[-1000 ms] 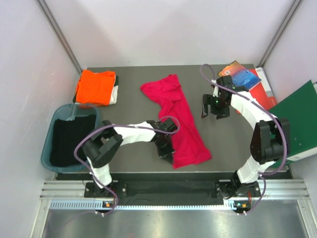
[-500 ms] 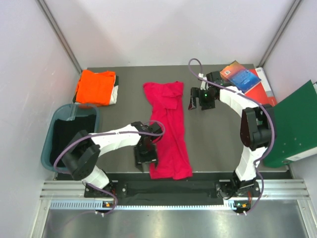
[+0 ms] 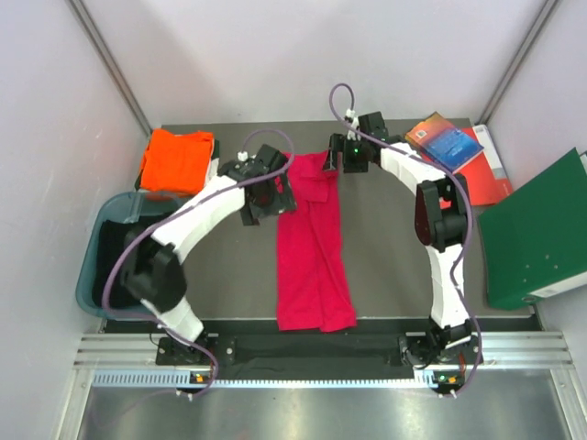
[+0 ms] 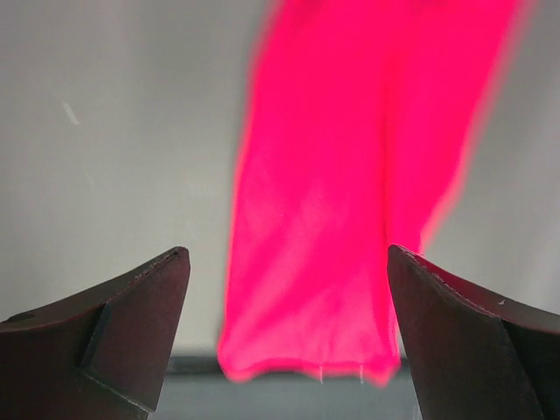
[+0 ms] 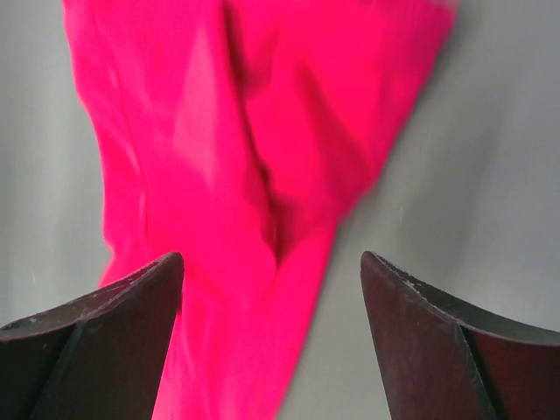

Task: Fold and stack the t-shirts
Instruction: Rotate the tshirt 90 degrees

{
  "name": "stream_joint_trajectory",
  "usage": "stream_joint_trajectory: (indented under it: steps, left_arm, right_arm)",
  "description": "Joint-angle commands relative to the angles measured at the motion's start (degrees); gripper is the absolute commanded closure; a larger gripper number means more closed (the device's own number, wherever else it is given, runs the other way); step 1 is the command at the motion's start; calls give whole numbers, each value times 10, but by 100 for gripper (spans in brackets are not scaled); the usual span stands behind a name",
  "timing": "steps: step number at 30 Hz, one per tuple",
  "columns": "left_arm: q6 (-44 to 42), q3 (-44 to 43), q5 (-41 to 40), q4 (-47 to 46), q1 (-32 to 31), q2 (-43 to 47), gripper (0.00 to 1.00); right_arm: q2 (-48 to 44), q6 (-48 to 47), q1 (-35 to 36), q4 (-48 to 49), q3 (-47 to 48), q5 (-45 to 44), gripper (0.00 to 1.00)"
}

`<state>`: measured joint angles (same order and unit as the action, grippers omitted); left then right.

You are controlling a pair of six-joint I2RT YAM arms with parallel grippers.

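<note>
The crimson-red t-shirt (image 3: pixel 312 247) lies stretched in a long narrow strip from the table's far middle to its front edge. My left gripper (image 3: pixel 266 194) hovers open just left of the shirt's far part. In the left wrist view the shirt (image 4: pixel 341 219) runs ahead of my open left gripper (image 4: pixel 287 254), untouched. My right gripper (image 3: pixel 341 158) is open at the shirt's far right corner, and in the right wrist view the rumpled cloth (image 5: pixel 227 175) lies below my open right gripper (image 5: pixel 271 258). The orange t-shirt (image 3: pixel 176 160) sits folded at the far left.
A teal bin (image 3: pixel 96 275) with black cloth stands at the left edge. Blue and red books (image 3: pixel 454 147) lie at the far right. A large green binder (image 3: pixel 541 229) leans on the right. Something white (image 3: pixel 214 171) shows under the orange shirt.
My left gripper opened, let go of the red shirt's near end and swung to the far left of it. The right gripper moved left to the shirt's far end. The shirt now lies straight.
</note>
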<state>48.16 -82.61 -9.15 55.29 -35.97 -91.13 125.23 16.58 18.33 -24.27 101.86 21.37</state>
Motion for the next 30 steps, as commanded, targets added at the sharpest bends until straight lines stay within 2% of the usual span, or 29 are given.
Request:
stream_joint_trajectory:
  steps: [1, 4, 8, 11, 16, 19, 22, 25, 26, 28, 29, 30]
  left_arm:
    - [-78, -69, 7, -69, 83, -152, 1]
    - [-97, -161, 21, -69, 119, -248, 1]
    - [-98, -270, 66, -83, 165, -338, 1]
    - [-98, -318, 89, -90, 189, -382, 1]
    - [-98, -338, 153, -136, 220, -417, 1]
    - [-91, -341, 185, -173, 229, -432, 1]
    - [-81, -368, 210, -186, 231, -462, 1]
    - [-71, -428, 235, -177, 231, -511, 1]
    - [-66, -445, 241, -174, 231, -524, 1]
    - [-63, -492, 260, -164, 231, -560, 1]
    - [-62, -503, 265, -166, 231, -576, 1]
    - [-61, -510, 272, -173, 231, -583, 1]
  right_arm:
    - [62, 26, 1, -5, 147, 5, 18]
    - [113, 28, 1, -38, 228, -9, 18]
    - [148, 57, 1, -24, 257, -42, 18]
    - [164, 72, 2, -43, 272, -63, 19]
    - [154, 87, 7, -33, 228, -86, 19]
    - [168, 93, 10, -33, 232, -86, 20]
    - [186, 99, 14, -39, 248, -77, 24]
    - [199, 116, 17, -23, 251, -52, 40]
    - [202, 122, 17, -19, 253, -35, 54]
    - [213, 134, 16, -11, 258, -22, 71]
    - [215, 137, 17, -7, 260, -19, 84]
    - [215, 142, 16, -4, 260, -19, 90]
